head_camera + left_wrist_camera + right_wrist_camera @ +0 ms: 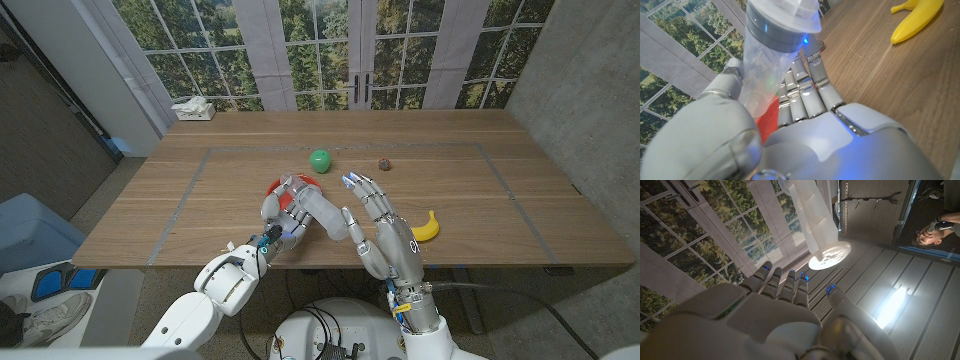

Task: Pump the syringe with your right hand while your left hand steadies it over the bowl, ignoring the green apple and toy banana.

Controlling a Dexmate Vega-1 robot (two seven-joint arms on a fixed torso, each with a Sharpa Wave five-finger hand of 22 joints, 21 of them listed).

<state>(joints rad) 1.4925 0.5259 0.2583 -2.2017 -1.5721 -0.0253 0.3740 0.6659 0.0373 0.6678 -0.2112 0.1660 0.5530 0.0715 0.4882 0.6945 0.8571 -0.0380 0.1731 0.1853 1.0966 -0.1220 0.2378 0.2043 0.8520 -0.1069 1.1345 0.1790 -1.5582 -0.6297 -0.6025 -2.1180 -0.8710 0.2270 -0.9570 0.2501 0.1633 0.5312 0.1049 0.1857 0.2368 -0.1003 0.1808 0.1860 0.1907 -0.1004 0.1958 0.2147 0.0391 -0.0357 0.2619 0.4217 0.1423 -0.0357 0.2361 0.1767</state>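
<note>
My left hand (277,218) grips the clear barrel of the syringe (322,212), which slants over the red bowl (277,190). The left wrist view has the syringe barrel (771,47) wrapped by the left hand (805,125), with the red bowl (768,118) behind it. My right hand (386,235) stands beside the syringe's plunger end, fingers spread and holding nothing. From the right wrist, the white plunger (811,215) and its round end plate hang just beyond the right hand (765,315); I see no contact.
A green apple (319,159) lies beyond the bowl, and a small brown object (384,163) sits right of it. The toy banana (427,227) (917,17) lies right of my right hand. A tissue box (193,110) sits at the far left corner. A person (930,230) is visible.
</note>
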